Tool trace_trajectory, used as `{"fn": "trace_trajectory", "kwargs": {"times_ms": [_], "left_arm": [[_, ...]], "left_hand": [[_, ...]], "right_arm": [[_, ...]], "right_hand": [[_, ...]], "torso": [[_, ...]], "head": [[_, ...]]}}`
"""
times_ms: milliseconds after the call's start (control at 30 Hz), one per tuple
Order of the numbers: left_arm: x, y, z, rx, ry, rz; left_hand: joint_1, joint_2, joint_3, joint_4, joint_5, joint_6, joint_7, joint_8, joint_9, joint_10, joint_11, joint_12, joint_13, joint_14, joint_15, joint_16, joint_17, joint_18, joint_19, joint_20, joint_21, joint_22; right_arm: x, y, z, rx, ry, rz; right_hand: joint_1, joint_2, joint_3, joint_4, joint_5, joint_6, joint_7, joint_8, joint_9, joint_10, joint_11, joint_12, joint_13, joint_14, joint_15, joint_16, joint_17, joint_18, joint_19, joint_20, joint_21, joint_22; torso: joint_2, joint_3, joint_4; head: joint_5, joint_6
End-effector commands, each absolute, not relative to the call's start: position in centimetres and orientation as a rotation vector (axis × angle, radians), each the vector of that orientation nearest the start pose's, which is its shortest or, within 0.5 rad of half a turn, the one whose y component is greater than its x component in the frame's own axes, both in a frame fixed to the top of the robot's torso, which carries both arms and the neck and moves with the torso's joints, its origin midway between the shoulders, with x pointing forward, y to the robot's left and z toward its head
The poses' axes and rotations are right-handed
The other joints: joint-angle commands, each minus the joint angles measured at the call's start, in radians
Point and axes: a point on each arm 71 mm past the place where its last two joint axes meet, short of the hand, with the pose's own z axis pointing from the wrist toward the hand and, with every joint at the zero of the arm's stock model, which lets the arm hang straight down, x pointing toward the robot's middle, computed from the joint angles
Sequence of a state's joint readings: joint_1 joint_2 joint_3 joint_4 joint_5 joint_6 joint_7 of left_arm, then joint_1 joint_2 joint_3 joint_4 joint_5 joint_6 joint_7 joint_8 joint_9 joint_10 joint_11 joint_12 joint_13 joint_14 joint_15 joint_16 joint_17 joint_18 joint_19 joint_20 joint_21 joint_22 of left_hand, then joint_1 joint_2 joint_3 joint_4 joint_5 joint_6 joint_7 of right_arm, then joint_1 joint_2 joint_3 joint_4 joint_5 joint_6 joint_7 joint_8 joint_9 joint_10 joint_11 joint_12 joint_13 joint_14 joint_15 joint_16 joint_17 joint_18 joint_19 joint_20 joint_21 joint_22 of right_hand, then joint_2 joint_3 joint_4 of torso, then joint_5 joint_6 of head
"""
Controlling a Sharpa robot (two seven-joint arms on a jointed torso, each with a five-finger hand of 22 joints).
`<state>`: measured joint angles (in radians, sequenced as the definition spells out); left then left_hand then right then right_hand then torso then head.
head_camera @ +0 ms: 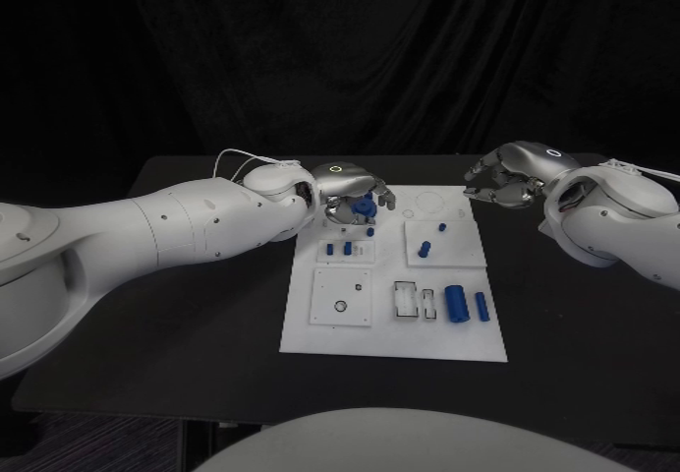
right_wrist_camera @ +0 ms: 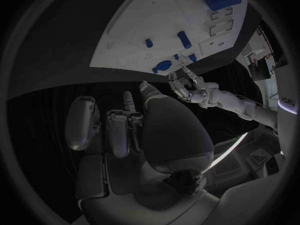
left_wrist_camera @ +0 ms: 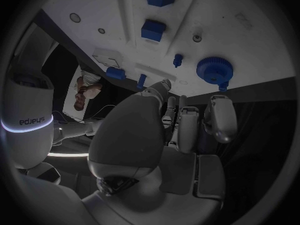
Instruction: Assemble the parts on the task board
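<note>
The white task board (head_camera: 397,334) lies mid-table. My left hand (head_camera: 347,189) hovers over its far-left corner and reaches for a blue gear (head_camera: 366,206) just beyond its fingertips. In the left wrist view the gear (left_wrist_camera: 214,70) sits just past my fingertips (left_wrist_camera: 217,105), over the board (left_wrist_camera: 250,15). My right hand (head_camera: 503,182) hangs past the board's far-right corner, with nothing in it and its fingers loosely apart. The right wrist view looks across the board (right_wrist_camera: 131,35) to the left hand (right_wrist_camera: 187,82) and the gear (right_wrist_camera: 164,65).
Two blue cylinders (head_camera: 456,303) (head_camera: 481,307) lie on the board's near right, beside empty rectangular slots (head_camera: 408,298). Small blue pegs stand at the centre left (head_camera: 347,248) and on the right plate (head_camera: 426,249). Black table (head_camera: 212,324) surrounds the board.
</note>
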<state>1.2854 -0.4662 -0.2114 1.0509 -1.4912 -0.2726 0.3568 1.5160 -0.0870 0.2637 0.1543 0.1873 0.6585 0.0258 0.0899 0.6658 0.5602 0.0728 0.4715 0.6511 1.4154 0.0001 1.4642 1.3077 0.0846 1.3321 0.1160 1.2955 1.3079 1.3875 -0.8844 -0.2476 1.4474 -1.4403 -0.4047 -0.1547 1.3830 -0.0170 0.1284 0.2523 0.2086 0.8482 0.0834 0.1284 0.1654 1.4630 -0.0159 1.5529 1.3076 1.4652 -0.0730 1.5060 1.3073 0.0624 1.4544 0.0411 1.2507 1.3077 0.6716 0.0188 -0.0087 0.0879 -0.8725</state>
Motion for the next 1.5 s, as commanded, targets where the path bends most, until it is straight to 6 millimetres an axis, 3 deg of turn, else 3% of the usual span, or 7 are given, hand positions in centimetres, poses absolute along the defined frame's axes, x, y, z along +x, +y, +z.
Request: {"fn": "trace_trajectory", "kwargs": {"times_ms": [33, 200, 333, 567, 1033, 1200, 1500], "left_arm": [[53.8, 11.7, -21.9, 0.654, 1.671, -0.797], [53.8, 11.5, -22.3, 0.651, 1.696, -0.789], [53.7, 11.5, -22.5, 0.651, 1.708, -0.79], [53.6, 11.6, -22.9, 0.652, 1.721, -0.794], [53.7, 11.3, -23.7, 0.644, 1.744, -0.782], [53.7, 11.1, -24.0, 0.639, 1.744, -0.778], [53.7, 11.3, -24.5, 0.629, 1.711, -0.782]], "left_hand": [[-0.013, 0.0, -0.006, -0.002, -0.007, 0.012, 0.006, -0.006, -0.012, 0.015, -0.002, 0.006, -0.006, 0.006, 0.003, 0.004, 0.067, -0.016, 0.011, -0.001, 0.006, 0.172], [-0.022, 0.002, -0.011, -0.001, -0.013, 0.026, 0.016, -0.011, -0.028, 0.031, -0.001, 0.01, -0.016, -0.002, 0.003, -0.003, 0.054, -0.015, 0.009, 0.0, 0.002, 0.17], [-0.028, 0.005, -0.014, -0.002, -0.02, 0.057, 0.03, -0.01, -0.045, 0.051, -0.01, 0.012, -0.031, 0.001, -0.003, -0.003, 0.053, -0.016, 0.015, 0.0, 0.005, 0.172], [-0.036, 0.009, -0.016, 0.001, -0.024, 0.076, 0.034, -0.012, -0.058, 0.071, -0.014, 0.017, -0.039, 0.003, -0.006, -0.002, 0.054, -0.017, 0.019, -0.001, 0.008, 0.173], [-0.024, 0.018, 0.001, -0.007, -0.002, 0.109, 0.013, -0.015, -0.084, 0.107, -0.014, 0.015, -0.06, 0.003, -0.009, -0.003, 0.051, -0.017, 0.019, -0.004, 0.005, 0.173], [-0.022, 0.022, 0.01, -0.011, 0.001, 0.146, 0.015, -0.008, -0.093, 0.128, -0.018, 0.019, -0.066, 0.003, -0.01, -0.003, 0.05, -0.017, 0.018, -0.004, 0.004, 0.173], [-0.015, 0.024, 0.016, -0.032, 0.014, 0.168, 0.004, -0.017, -0.115, 0.166, -0.025, 0.081, -0.023, 0.008, -0.017, 0.003, 0.057, -0.021, 0.031, -0.005, 0.022, 0.179]], "right_arm": [[50.7, -25.6, -16.6, -0.132, 1.607, 0.413], [50.8, -25.5, -16.6, -0.134, 1.608, 0.414], [50.7, -25.4, -16.6, -0.136, 1.61, 0.416], [50.7, -25.4, -16.6, -0.136, 1.611, 0.416], [50.8, -25.1, -16.7, -0.142, 1.612, 0.42], [50.8, -25.1, -16.7, -0.144, 1.612, 0.422], [50.9, -25.2, -16.7, -0.142, 1.616, 0.417]], "right_hand": [[0.01, 0.0, 0.001, -0.005, 0.003, 0.008, -0.002, -0.006, -0.002, 0.08, 0.007, -0.005, 0.24, 0.085, 0.004, -0.005, 0.206, 0.006, -0.005, 0.001, -0.004, 0.172], [0.01, 0.0, 0.001, -0.005, 0.003, 0.008, -0.002, -0.006, -0.002, 0.08, 0.007, -0.005, 0.24, 0.085, 0.004, -0.005, 0.206, 0.006, -0.005, 0.001, -0.004, 0.172], [0.01, 0.0, 0.001, -0.005, 0.003, 0.008, -0.002, -0.006, -0.002, 0.08, 0.007, -0.005, 0.24, 0.085, 0.004, -0.005, 0.206, 0.006, -0.005, 0.001, -0.004, 0.172], [0.01, 0.0, 0.001, -0.005, 0.003, 0.008, -0.002, -0.006, -0.002, 0.08, 0.007, -0.005, 0.24, 0.085, 0.004, -0.005, 0.206, 0.006, -0.005, 0.001, -0.004, 0.172], [0.009, -0.001, 0.001, -0.004, 0.006, 0.01, -0.002, -0.007, -0.003, 0.08, 0.007, -0.005, 0.24, 0.084, 0.004, -0.005, 0.206, 0.006, -0.005, 0.001, -0.004, 0.172], [0.009, -0.001, 0.002, -0.004, 0.006, 0.011, -0.002, -0.007, -0.003, 0.08, 0.007, -0.005, 0.24, 0.085, 0.004, -0.005, 0.206, 0.006, -0.005, 0.001, -0.005, 0.172], [0.005, 0.001, 0.002, 0.0, 0.009, 0.016, 0.0, -0.005, -0.003, 0.081, 0.008, -0.004, 0.24, 0.085, 0.005, -0.005, 0.206, 0.006, -0.005, 0.002, -0.005, 0.172]], "torso": [[0.0, 0.0006, 0.0005], [0.002, 0.0002, -0.0053], [0.001, 0.0, -0.0038], [0.001, 0.0003, -0.0035], [0.0, 0.0007, -0.0036], [0.001, 0.0006, -0.003], [0.001, 0.0002, -0.0051]], "head": [[-0.001, 0.0], [0.005, 0.0], [0.003, 0.0], [0.001, 0.0], [0.005, 0.0], [-0.002, 0.0], [0.001, 0.0]]}}
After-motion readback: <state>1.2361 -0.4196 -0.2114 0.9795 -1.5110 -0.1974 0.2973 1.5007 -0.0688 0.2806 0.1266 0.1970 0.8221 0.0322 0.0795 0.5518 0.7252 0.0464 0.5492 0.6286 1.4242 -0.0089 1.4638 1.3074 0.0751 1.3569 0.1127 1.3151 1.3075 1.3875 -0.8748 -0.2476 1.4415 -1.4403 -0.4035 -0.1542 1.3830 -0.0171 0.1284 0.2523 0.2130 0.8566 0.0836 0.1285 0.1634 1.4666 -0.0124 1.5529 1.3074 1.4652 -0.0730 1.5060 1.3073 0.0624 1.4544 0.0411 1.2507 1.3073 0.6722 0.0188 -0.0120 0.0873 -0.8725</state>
